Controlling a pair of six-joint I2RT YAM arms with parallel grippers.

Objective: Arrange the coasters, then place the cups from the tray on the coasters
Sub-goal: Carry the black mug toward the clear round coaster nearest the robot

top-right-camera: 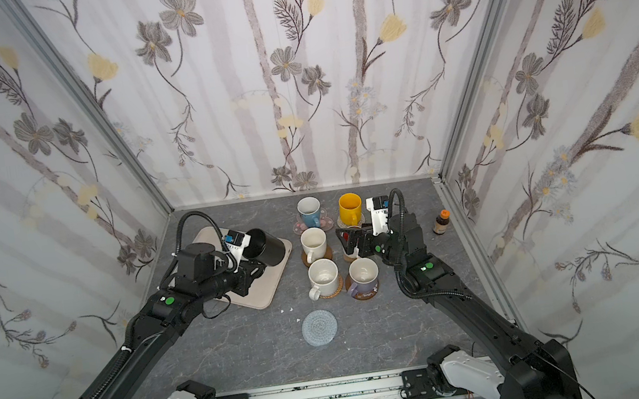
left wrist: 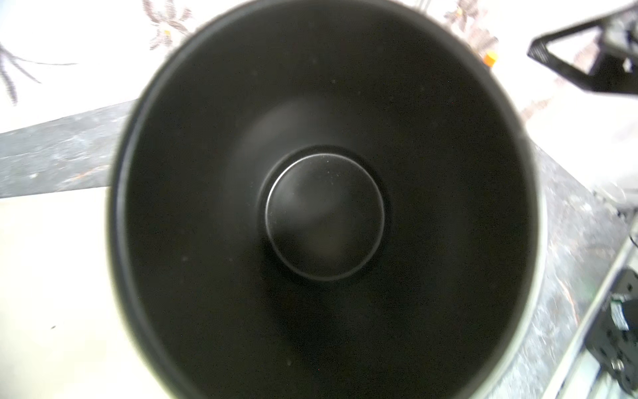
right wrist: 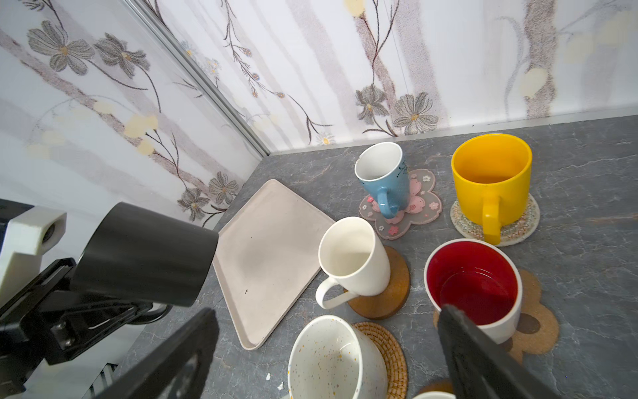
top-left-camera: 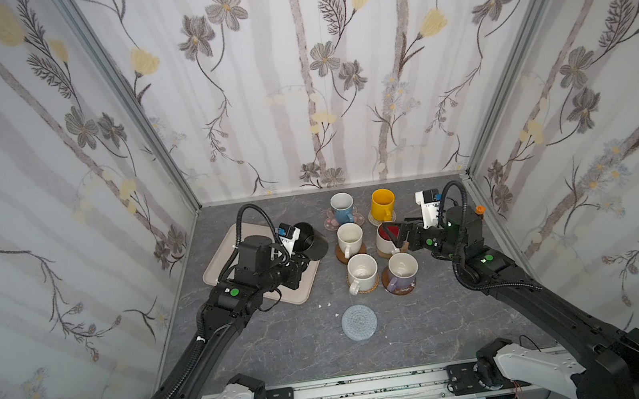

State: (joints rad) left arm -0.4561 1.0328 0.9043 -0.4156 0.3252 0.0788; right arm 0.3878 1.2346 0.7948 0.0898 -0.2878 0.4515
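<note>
**Right wrist view: six cups seated, the seventh in the air**

You have the left claw (right wrist: 134, 307) pressed together on the black cup (right wrist: 145, 252), pinching it by the handle as far as this view shows. The cup lies tipped on its side in that claw, mouth toward the wrist, and hangs above the edge of the tray (right wrist: 269, 238) rather than resting on it. No other cup shows on the tray.

Your right claw (top-left-camera: 394, 236) stands spread wide and holds nothing, just over the red-lined cup (right wrist: 473, 286), which sits on the paw coaster (right wrist: 538, 321). Around that claw:
- the light blue cup (right wrist: 383, 179) sits on the pink blossom coaster (right wrist: 421, 207);
- the yellow cup (right wrist: 490, 186) sits on the white woven coaster (right wrist: 518, 228);
- the plain white cup (right wrist: 348, 255) sits on a wooden disc (right wrist: 393, 290);
- the speckled white cup (right wrist: 331, 359) sits on the rattan coaster (right wrist: 390, 349);
- the lavender cup (top-left-camera: 402, 271) sits on a second disc (top-left-camera: 401, 291).

By my reading, one placement is left. The grey woven coaster (top-left-camera: 360, 323) lies bare on the tabletop (top-left-camera: 286, 339), well apart from the left claw, back toward the arm bases. You would need to turn the black cup upright before setting it there.
</note>
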